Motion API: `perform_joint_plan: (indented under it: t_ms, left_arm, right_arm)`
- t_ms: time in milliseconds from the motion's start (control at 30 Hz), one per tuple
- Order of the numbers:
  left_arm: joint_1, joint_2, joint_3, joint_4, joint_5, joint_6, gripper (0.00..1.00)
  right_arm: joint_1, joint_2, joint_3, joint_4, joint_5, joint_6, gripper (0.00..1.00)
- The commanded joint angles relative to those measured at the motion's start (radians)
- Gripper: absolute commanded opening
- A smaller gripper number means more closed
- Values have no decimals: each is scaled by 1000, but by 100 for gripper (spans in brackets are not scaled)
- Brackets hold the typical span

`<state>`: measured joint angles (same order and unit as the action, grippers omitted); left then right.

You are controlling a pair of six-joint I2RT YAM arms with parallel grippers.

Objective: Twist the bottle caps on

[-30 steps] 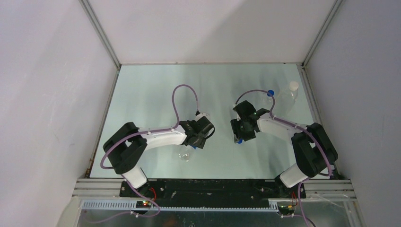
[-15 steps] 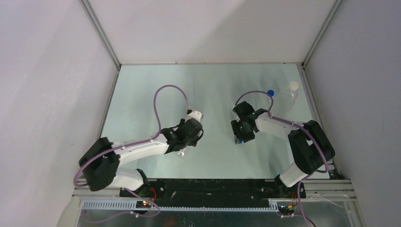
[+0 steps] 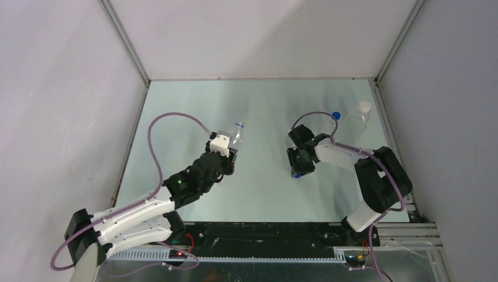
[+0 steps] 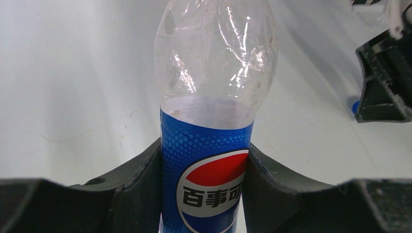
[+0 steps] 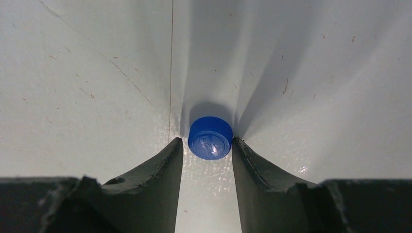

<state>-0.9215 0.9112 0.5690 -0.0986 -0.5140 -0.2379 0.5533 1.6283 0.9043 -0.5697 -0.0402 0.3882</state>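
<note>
Right gripper [image 5: 207, 145] narrowed about a blue cap [image 5: 210, 138] lying flat on the counter [image 3: 264, 100]; whether the fingertips press it cannot be told. Left gripper [image 4: 204, 148] clamps the Pepsi bottle [image 4: 214, 73] by its label, mid-counter, open surface around. Blue-capped bottle [image 3: 330, 124] and white-capped bottle [image 3: 357, 119] stand near the far right edge

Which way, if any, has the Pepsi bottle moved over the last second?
Yes. The Pepsi bottle, gripped in the left hand, has moved away from the table's near edge, toward its far side.
</note>
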Motion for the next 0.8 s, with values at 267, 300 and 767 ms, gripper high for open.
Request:
perform_joint_plan:
  t_ms: [267, 300, 767]
  left_arm:
    - [4, -78, -18, 214, -104, 271, 51]
    - [4, -92, -29, 222, -84, 291, 51]
    - [4, -154, -8, 181, 329, 432, 46]
  right_arm:
    - [30, -70, 59, -31, 19, -20, 13]
    - [32, -106, 60, -36, 11, -37, 11]
    - [39, -495, 318, -216, -247, -343, 0]
